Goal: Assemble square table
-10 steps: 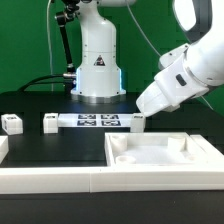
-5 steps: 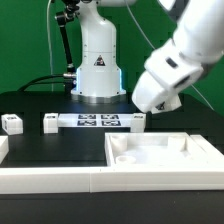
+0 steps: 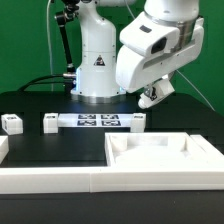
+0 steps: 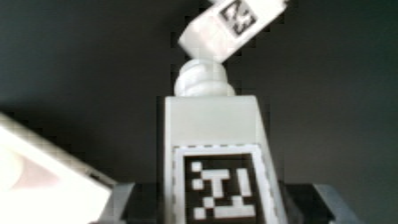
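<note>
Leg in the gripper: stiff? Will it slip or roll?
The leg looks like rigid moulded plastic, so probably stiff and light. Its flat sides in the gripper should resist twisting. Laid down, those flat faces likely stop rolling; on its narrow tip it would probably topple.

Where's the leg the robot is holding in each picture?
Exterior view: the leg hangs in the gripper, up in the air, toward the exterior view's right.
Wrist view: the leg fills the middle, held by the gripper, its tag facing the camera.
Shared landmark: the black table, the dark surface under the leg in both views.
</note>
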`<move>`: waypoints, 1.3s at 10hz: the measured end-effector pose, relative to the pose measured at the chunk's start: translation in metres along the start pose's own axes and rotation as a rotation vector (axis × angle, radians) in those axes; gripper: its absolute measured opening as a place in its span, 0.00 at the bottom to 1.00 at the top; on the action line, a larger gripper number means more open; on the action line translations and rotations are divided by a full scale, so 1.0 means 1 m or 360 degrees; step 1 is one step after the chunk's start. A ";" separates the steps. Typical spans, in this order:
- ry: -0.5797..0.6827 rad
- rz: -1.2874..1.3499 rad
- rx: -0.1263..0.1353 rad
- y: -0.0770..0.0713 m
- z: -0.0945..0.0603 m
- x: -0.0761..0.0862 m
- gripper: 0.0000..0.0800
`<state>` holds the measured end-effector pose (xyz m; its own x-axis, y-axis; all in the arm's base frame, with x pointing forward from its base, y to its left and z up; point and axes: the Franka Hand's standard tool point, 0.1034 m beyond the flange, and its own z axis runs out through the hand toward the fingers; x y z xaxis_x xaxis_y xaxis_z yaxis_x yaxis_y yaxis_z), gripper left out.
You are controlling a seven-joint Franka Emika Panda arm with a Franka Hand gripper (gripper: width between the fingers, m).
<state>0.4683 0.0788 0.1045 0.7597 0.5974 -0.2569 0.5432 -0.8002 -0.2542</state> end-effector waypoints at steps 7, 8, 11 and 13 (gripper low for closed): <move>0.0389 0.0214 0.0007 0.035 -0.022 -0.005 0.36; 0.0386 0.0213 0.0010 0.035 -0.022 -0.005 0.36; 0.0375 0.0304 0.0053 0.035 -0.025 0.013 0.36; 0.0417 0.0275 0.0043 0.036 -0.036 0.037 0.36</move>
<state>0.5289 0.0700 0.1199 0.9081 0.4157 -0.0501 0.3910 -0.8848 -0.2533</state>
